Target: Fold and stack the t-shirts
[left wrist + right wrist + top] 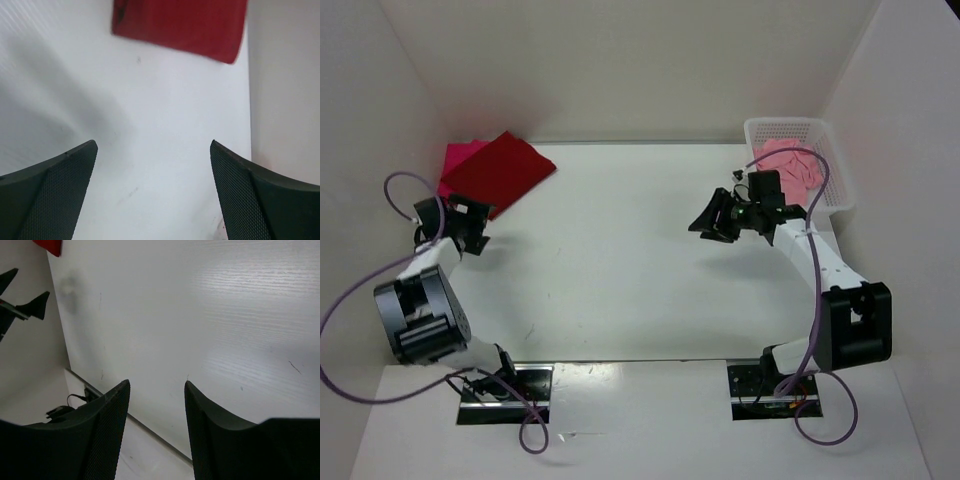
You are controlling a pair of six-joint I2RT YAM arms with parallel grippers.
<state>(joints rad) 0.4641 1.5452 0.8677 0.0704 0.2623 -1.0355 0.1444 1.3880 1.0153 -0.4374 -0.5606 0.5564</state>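
While the top view shows the salmon-pink shirt (788,168) in the basket (790,127) and the dark red shirt (500,170) lying on the magenta shirt (458,158) at far left, the left wrist view catches only the red one, cut off at the edge. Left gripper (152,150) and right gripper (157,385) both stand spread, empty.
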